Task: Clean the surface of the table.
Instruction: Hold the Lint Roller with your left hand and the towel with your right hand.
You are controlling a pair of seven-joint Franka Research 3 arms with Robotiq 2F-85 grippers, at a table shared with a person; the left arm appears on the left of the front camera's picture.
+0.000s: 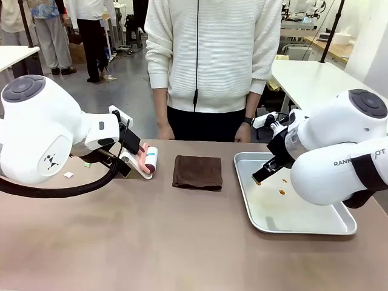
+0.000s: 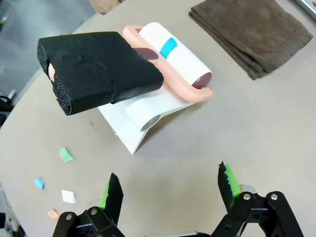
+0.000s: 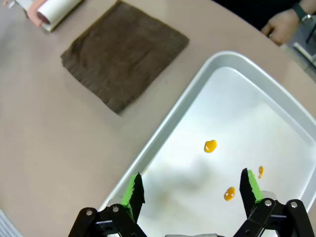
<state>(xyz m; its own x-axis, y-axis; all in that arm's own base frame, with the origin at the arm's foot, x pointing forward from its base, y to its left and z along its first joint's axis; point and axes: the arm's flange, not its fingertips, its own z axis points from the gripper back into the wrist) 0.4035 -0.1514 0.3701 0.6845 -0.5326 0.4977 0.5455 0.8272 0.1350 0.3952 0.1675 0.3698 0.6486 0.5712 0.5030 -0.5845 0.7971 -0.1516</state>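
Observation:
The taupe-brown table (image 1: 151, 242) carries small paper scraps, green (image 2: 65, 154), blue (image 2: 39, 183) and white (image 2: 68, 196), near its left end. A white lint roller (image 2: 173, 54) with a pink frame and a black foam handle (image 2: 98, 69) rests on a white stand (image 2: 133, 123). My left gripper (image 2: 170, 187) hangs open just short of that stand, holding nothing. A folded brown cloth (image 1: 197, 172) lies at mid table. My right gripper (image 3: 191, 190) is open above the near left part of the steel tray (image 3: 163, 128), apart from it.
Small orange spots (image 3: 210, 146) mark the tray's floor (image 1: 282, 192). A person in a white sweater stands at the far edge, one hand (image 3: 284, 19) resting near the tray's far corner. White-topped tables stand behind. The table's front half (image 1: 182, 260) is bare at the left and middle.

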